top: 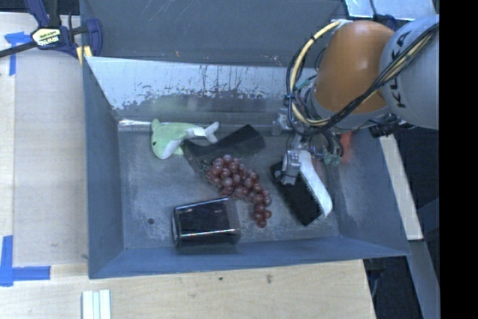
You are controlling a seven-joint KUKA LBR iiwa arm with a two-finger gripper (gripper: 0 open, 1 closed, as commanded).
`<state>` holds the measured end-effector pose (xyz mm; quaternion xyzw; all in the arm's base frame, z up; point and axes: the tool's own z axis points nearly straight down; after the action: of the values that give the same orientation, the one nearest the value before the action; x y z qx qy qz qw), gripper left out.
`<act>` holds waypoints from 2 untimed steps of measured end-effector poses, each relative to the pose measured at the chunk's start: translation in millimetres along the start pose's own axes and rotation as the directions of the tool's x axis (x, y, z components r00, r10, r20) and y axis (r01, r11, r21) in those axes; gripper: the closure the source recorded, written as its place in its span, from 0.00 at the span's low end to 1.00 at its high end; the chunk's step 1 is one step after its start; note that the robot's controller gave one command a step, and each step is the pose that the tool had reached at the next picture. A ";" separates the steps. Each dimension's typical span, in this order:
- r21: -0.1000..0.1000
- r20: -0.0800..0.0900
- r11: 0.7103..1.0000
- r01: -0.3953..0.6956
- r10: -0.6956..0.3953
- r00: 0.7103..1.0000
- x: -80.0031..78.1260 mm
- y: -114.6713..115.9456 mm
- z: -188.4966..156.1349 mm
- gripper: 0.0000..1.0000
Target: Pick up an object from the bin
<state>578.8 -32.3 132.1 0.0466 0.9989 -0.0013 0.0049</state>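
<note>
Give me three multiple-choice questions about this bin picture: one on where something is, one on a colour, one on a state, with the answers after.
1. Where on the floor of the bin does the green plush toy lie?
A. upper left in the view
B. lower right corner
C. middle of the lower edge

2. What colour is the bunch of grapes?
A. green
B. dark red
C. yellow

3. How is the black-and-white brush placed?
A. lying on the floor below the gripper
B. lifted above the rim
C. standing upright against the left wall

Answers:
1 A, the toy sits near the far wall on the left.
2 B, every berry in the bunch is dark red.
3 A, the brush rests on the floor at the right, with the gripper over its upper end.
</note>
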 end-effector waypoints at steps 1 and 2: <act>-0.002 -0.001 0.996 -0.091 0.091 0.996 -26.5 42.3 39.4 0.00; 0.002 0.007 0.989 0.145 -0.145 0.989 -38.8 82.1 60.3 1.00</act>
<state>625.7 45.6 72.0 -0.0263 0.9996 -0.0025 0.0083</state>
